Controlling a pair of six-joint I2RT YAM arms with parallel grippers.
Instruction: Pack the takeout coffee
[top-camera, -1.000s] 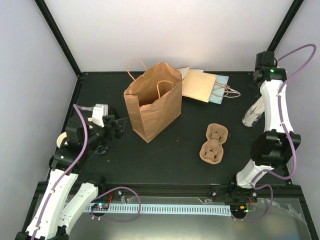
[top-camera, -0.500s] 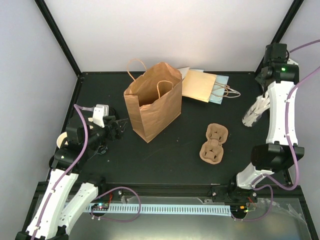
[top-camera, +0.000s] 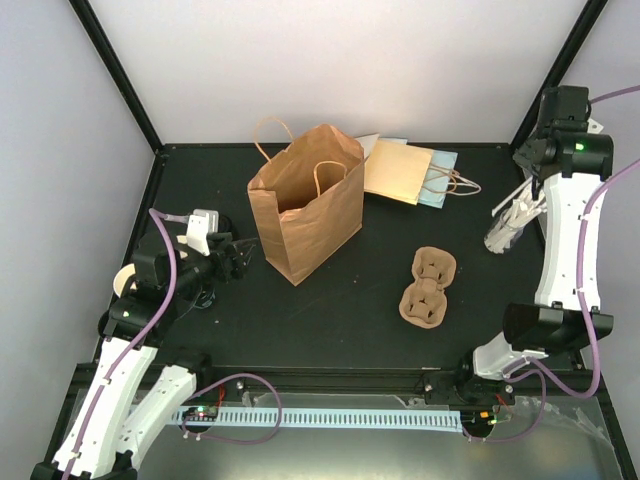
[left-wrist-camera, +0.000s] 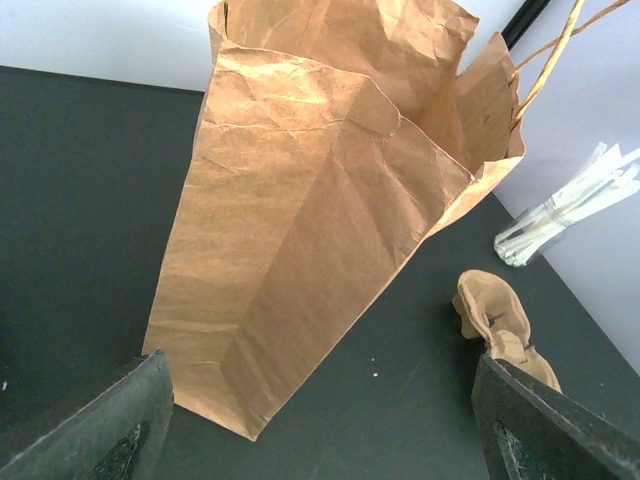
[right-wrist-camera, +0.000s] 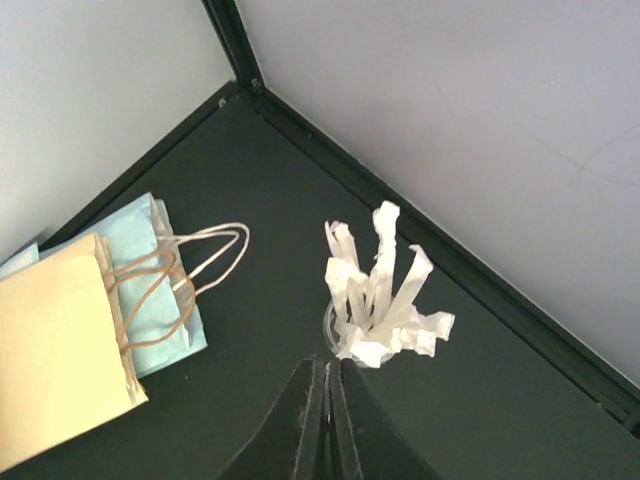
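Lifts the right gripper (right-wrist-camera: 327, 385), jaws shut on a straw, higher over the clear tumbler of white wrapped straws (right-wrist-camera: 378, 290), far right; holds left gripper (top-camera: 236, 262) jaws wide, empty, facing the brown paper bag (top-camera: 305, 205); leaves a likely cream-white paper cup (top-camera: 124, 281) untouched, left, behind that arm.

White shells cover the left arm (top-camera: 105, 395) and right arm (top-camera: 562, 240), black housings at the joints, purple cables (top-camera: 237, 377) looping alongside. A green light (top-camera: 577, 147) glows on the right. Left hand (left-wrist-camera: 320, 420) and right hand (right-wrist-camera: 327, 400) are dark grey
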